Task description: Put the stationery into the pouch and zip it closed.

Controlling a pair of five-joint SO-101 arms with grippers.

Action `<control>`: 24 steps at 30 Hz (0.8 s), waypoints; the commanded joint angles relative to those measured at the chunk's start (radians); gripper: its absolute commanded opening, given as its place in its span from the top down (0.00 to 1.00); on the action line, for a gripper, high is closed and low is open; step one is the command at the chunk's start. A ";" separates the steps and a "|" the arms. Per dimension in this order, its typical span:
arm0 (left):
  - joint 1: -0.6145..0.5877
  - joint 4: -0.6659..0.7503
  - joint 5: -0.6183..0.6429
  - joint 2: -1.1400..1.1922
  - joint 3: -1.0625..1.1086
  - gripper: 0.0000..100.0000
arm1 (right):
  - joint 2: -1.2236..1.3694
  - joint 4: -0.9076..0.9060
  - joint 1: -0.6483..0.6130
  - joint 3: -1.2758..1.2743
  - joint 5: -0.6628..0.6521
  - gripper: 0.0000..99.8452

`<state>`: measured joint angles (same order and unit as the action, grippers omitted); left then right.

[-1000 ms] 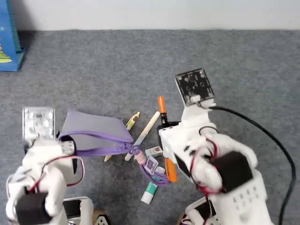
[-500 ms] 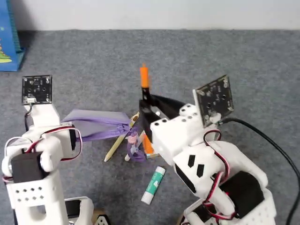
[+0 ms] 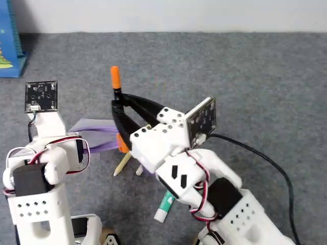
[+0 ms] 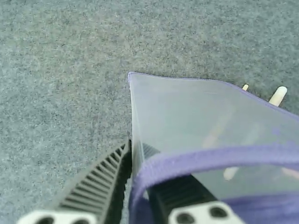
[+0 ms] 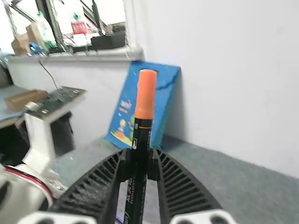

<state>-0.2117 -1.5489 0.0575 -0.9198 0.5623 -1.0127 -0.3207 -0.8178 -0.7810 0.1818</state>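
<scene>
Jaws of the right gripper (image 5: 140,156) clamp an orange marker (image 5: 144,98) upright, raised at the open end of the purple pouch (image 3: 97,131). The left gripper (image 4: 135,156) pinches the pouch's rim, holding its mouth up. Judged best: tip the marker's lower end into the opening before letting go. A glue stick (image 3: 164,205) and a pencil (image 3: 122,164) lie nearby.

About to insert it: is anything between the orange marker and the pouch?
Nothing visible. The right end effector holds the marker at the edge of the pouch, which the left end effector grips.
</scene>
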 commanded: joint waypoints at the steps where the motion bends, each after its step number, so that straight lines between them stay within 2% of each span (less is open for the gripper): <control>1: 0.011 0.023 0.011 0.005 -0.047 0.99 | -0.008 0.145 -0.025 -0.021 0.003 0.99; 4: 0.011 0.023 0.011 0.005 -0.047 0.99 | -0.005 0.262 -0.027 -0.074 0.000 0.99; 16: 0.048 0.015 0.011 0.005 -0.041 0.99 | 0.104 0.673 -0.035 -0.310 -0.153 0.99; 19: 0.052 0.015 0.012 0.005 -0.041 0.99 | 0.128 0.734 -0.038 -0.348 -0.183 0.99; 24: 0.051 0.015 0.012 0.005 -0.041 0.99 | 0.117 0.720 -0.039 -0.411 -0.239 0.99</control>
<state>-0.1626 -1.5489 0.0575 -0.9168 0.5623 -0.8884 0.3897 -0.8531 -1.1830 -0.0284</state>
